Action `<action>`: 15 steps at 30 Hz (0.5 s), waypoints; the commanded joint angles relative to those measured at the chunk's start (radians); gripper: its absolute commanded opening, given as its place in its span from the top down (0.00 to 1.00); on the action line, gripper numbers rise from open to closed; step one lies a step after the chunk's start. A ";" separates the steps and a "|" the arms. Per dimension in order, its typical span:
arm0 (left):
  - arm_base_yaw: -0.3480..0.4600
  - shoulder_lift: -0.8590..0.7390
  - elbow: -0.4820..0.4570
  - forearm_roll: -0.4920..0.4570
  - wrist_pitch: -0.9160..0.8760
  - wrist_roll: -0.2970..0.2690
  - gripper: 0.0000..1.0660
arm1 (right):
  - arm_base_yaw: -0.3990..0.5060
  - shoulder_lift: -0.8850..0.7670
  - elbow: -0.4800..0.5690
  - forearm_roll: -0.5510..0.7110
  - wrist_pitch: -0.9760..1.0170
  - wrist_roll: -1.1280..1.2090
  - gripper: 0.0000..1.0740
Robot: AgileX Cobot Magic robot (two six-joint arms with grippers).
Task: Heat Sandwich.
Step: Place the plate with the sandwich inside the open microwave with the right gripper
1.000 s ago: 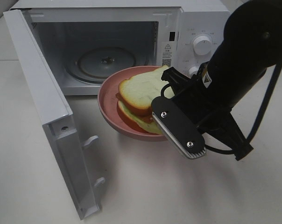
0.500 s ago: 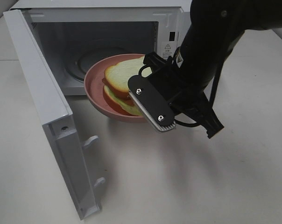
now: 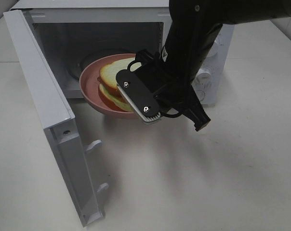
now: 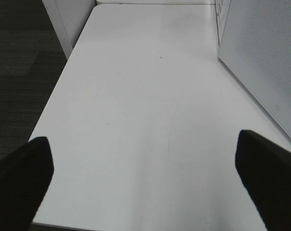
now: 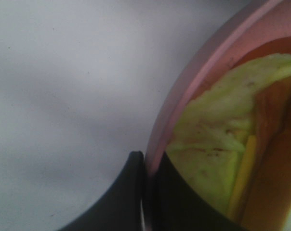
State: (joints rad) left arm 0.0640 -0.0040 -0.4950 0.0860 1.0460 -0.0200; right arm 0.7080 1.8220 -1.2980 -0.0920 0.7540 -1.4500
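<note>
Salmon-pink plate (image 3: 87, 79), its rim pinched tight between the right gripper (image 5: 146, 161) jaws. The sandwich (image 5: 208, 159) lies on it, just past the jaws. Only the high view shows the plate at the open microwave (image 3: 87, 6) mouth. The left gripper (image 4: 143, 178) jaws stand wide above the white table (image 4: 136, 96).

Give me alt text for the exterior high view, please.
The right gripper, shut on the rim of a pink plate carrying the sandwich, holds it at the mouth of the microwave. The door stands wide open at the left, over a white table.
</note>
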 commanded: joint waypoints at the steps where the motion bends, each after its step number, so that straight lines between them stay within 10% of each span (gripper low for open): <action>1: 0.004 -0.029 0.003 0.001 -0.011 0.001 0.08 | -0.007 0.027 -0.055 0.003 0.003 0.020 1.00; 15: 0.004 -0.029 0.003 0.001 -0.011 0.001 0.08 | -0.007 0.104 -0.155 0.003 0.011 0.044 1.00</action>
State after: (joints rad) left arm 0.0640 -0.0040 -0.4950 0.0860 1.0460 -0.0200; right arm 0.7080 1.9270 -1.4420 -0.0890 0.7800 -1.4160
